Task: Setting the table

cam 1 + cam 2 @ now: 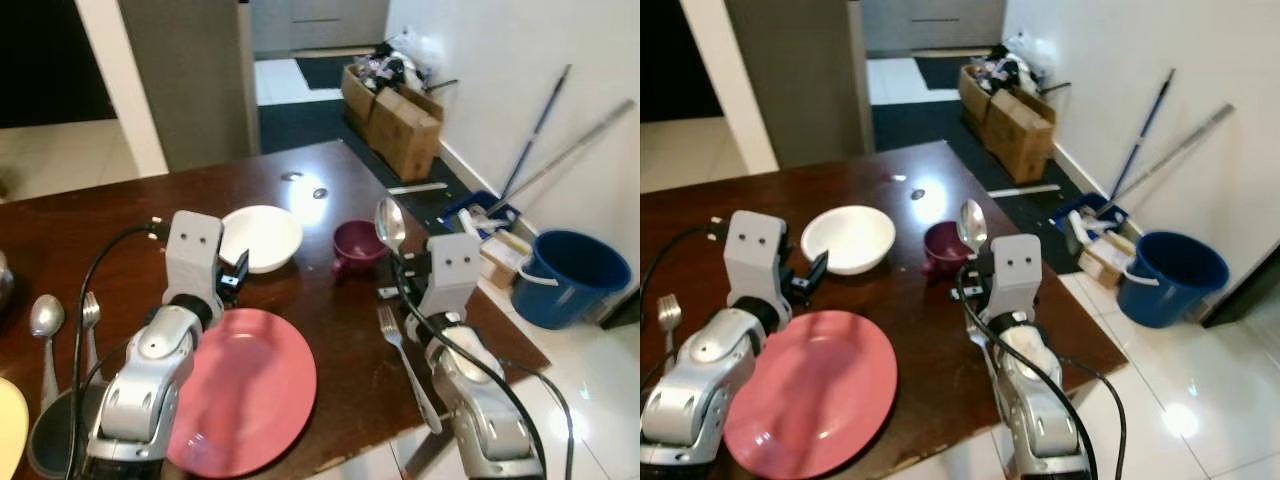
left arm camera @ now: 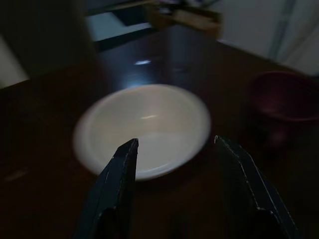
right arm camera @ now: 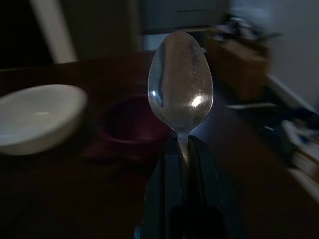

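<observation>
Steel spoon (image 3: pixel 180 84) stands upright, handle hidden between the right gripper's (image 3: pixel 183 149) closed fingers, near the maroon cup (image 1: pixel 356 244). Left gripper (image 2: pixel 174 149) hovers with fingers spread just before the white bowl (image 1: pixel 262 236), whose inside looks bare; the cup's inside is too dark to judge.
</observation>
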